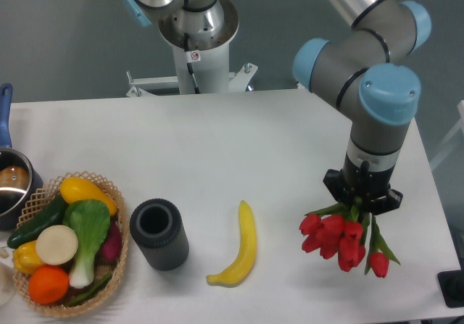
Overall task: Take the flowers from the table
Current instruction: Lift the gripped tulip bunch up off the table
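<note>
The flowers [341,241], a small bunch of red tulips with green stems and leaves, hang heads-down at the right side of the white table [217,150]. My gripper [362,206] points straight down and is shut on the stems, its fingers mostly hidden by the leaves. The red heads hang below it. They are clear of the table surface.
A yellow banana [241,248] lies at front centre. A dark grey cylinder cup [159,233] stands left of it. A wicker basket [119,212] of toy vegetables sits at the front left, with a pot [13,186] behind it. The robot base [197,30] stands behind the table.
</note>
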Controlling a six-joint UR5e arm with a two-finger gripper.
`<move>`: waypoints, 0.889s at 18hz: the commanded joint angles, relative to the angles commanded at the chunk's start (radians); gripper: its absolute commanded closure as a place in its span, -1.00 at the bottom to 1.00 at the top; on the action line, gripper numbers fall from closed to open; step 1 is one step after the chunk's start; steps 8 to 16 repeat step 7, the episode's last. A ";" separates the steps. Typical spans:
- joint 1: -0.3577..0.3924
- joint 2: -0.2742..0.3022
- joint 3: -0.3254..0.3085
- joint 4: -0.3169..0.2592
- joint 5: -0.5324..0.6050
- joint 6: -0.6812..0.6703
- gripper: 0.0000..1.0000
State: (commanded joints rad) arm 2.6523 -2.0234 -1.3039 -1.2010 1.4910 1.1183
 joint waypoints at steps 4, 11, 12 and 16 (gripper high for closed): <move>0.003 0.015 0.000 -0.026 -0.003 0.002 0.96; 0.005 0.017 0.000 -0.028 -0.005 0.002 0.95; 0.005 0.017 0.000 -0.028 -0.005 0.002 0.95; 0.005 0.017 0.000 -0.028 -0.005 0.002 0.95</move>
